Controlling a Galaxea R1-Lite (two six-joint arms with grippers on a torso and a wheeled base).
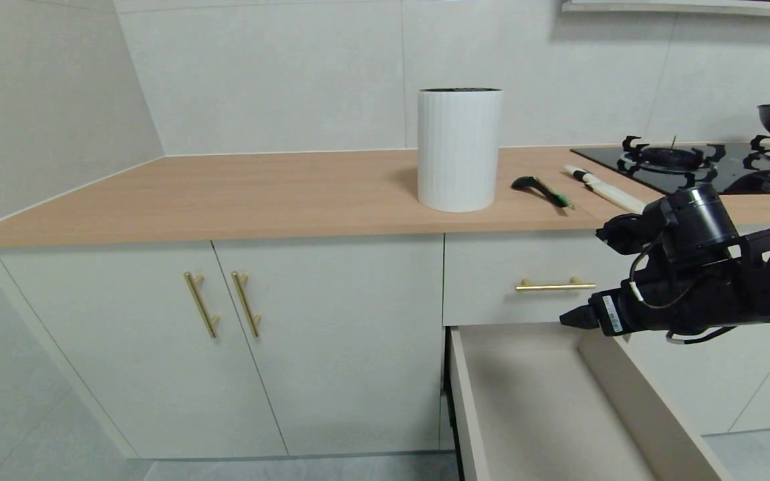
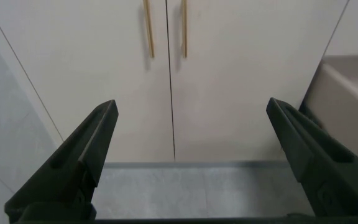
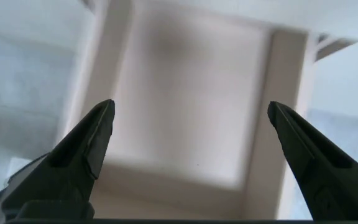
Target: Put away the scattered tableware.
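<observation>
Empty right claw (image 3: 190,104) gapes over open drawer (image 1: 632,401).
Knife (image 1: 604,189), spoon (image 1: 542,190) near tabletop's (image 1: 258,194) front edge: a clumsy reach could knock them off.

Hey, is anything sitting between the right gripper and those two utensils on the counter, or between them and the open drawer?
Nothing visible blocks either path. The right gripper, jaws open, hangs over the open drawer; the black spoon and white-handled utensil lie on the counter above, beside the white canister.
</observation>
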